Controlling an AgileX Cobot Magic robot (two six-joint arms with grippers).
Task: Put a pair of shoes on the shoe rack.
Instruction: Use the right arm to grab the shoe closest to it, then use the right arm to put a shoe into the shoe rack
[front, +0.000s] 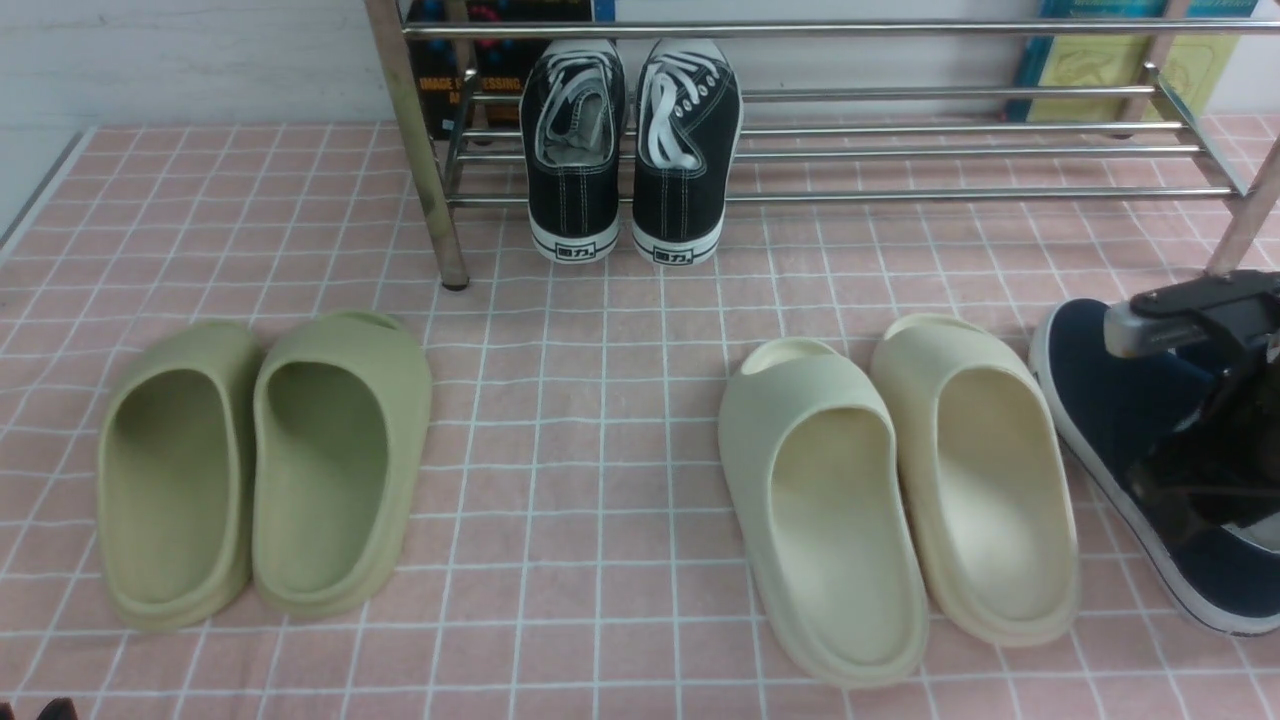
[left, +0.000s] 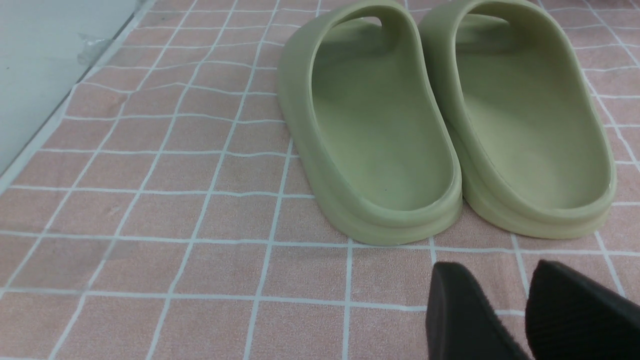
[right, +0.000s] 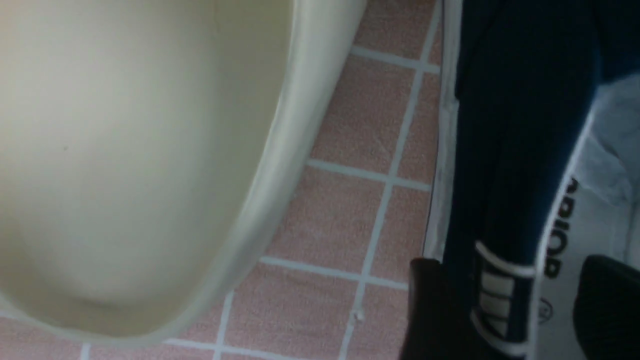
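One navy shoe (front: 1095, 395) is straddled at its rim by the parted jaws of the right gripper (right: 515, 280); the left gripper (left: 505, 280) is seen slightly parted, empty.

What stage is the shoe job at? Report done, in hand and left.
Done: nothing. The chrome tube shoe rack holds only black lace-up sneakers.
In hand: the right gripper straddles the side wall of a navy-blue canvas slip-on shoe, jaws apart, with the shoe on the pink checked floor.
Left: grip, lift and rack it, then do the same with its mate, which is not in view.
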